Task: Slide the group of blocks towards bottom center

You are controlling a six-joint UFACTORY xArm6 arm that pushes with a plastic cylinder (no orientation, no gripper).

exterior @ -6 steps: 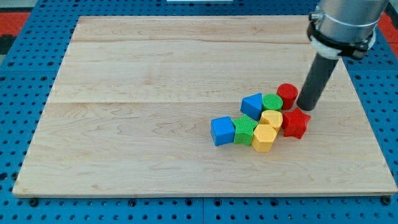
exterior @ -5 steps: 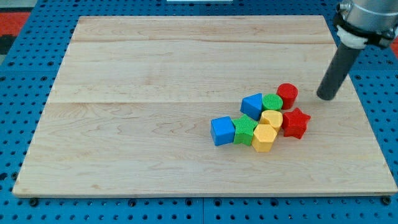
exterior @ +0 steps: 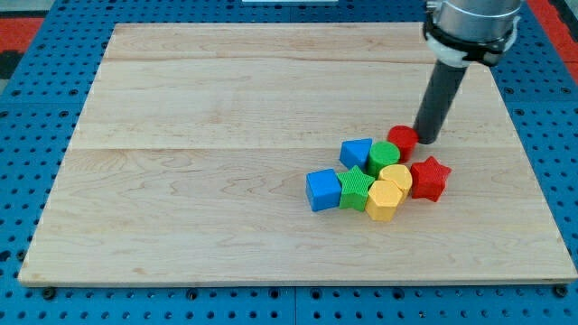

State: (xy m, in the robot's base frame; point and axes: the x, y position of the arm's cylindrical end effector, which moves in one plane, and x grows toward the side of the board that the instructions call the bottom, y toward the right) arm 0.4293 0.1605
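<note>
Tip (exterior: 425,141) now touching shifted red cylinder (exterior: 403,139), wooden board (exterior: 199,171)

The arm (exterior: 470,23) is cut off by the view's top edge. My tip (exterior: 424,140) is partly hidden by the red cylinder (exterior: 402,138) it touches. The green cylinder (exterior: 383,155) partly covers the blue block (exterior: 356,153), whose shape stays unclear.
</note>
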